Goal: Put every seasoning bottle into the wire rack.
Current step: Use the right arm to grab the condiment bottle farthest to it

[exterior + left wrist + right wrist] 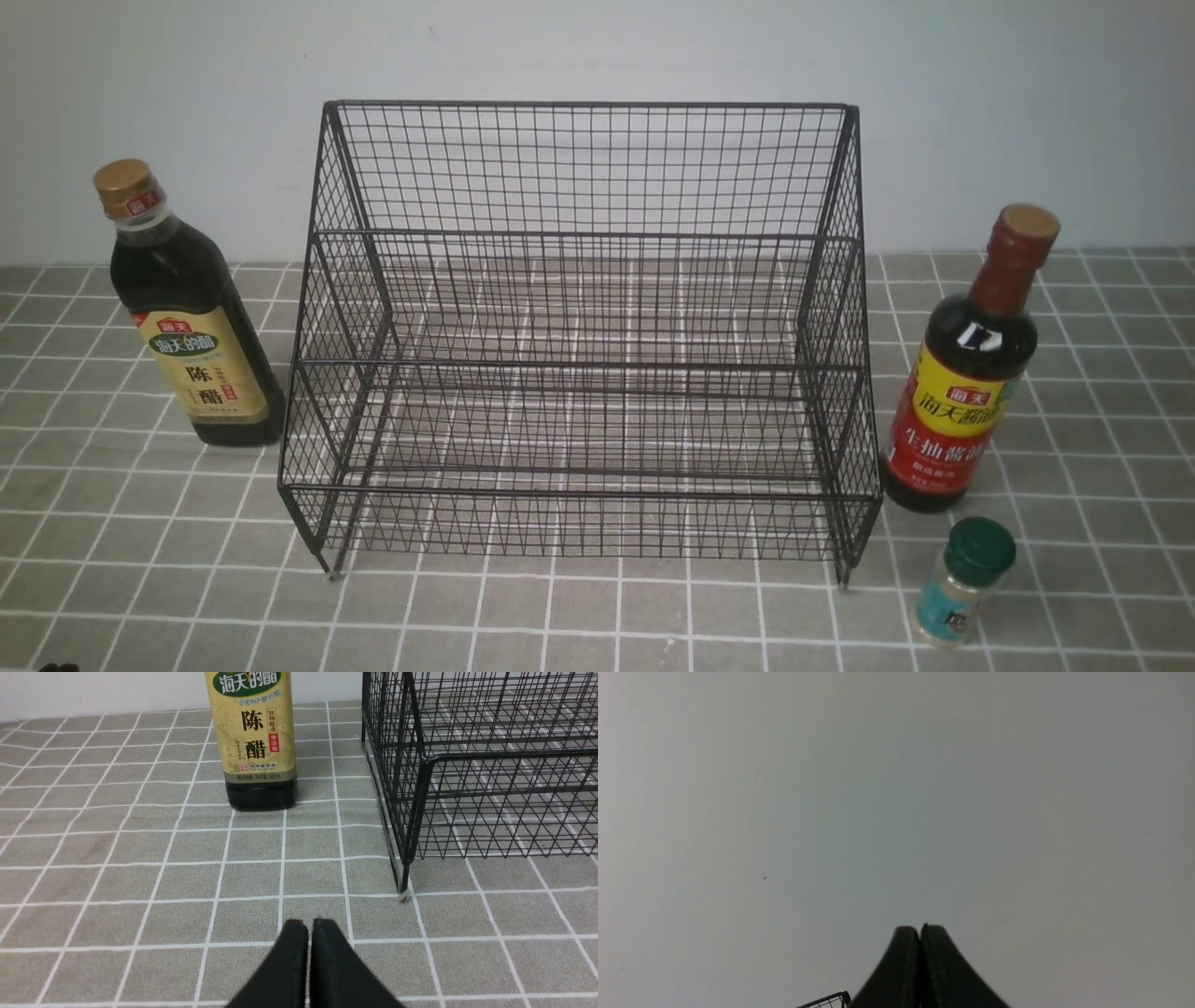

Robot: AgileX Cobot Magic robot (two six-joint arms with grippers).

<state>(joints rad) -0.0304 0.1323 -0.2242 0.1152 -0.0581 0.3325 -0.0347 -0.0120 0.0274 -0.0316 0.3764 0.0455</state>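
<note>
The black wire rack (pixel 579 327) stands mid-table with nothing on its tiers. Left of it stands the gold-capped dark bottle (pixel 187 308) with a beige label. On the rack's right stands the red-necked dark bottle (pixel 971 373), and the small green-capped shaker (pixel 962 583) sits in front of that one. My left gripper (pixel 309 924) is shut and empty, low over the table, facing the beige-label bottle (pixel 254 737) and the rack's corner (pixel 420 760). My right gripper (pixel 920 927) is shut and empty, facing the bare wall; a rack corner (pixel 829 1001) shows beside it. Neither gripper appears in the front view.
The table wears a grey cloth with a white grid (pixel 597 616). A pale wall (pixel 597 56) rises right behind the rack. A rack foot (pixel 403 895) stands on the cloth just ahead of my left gripper.
</note>
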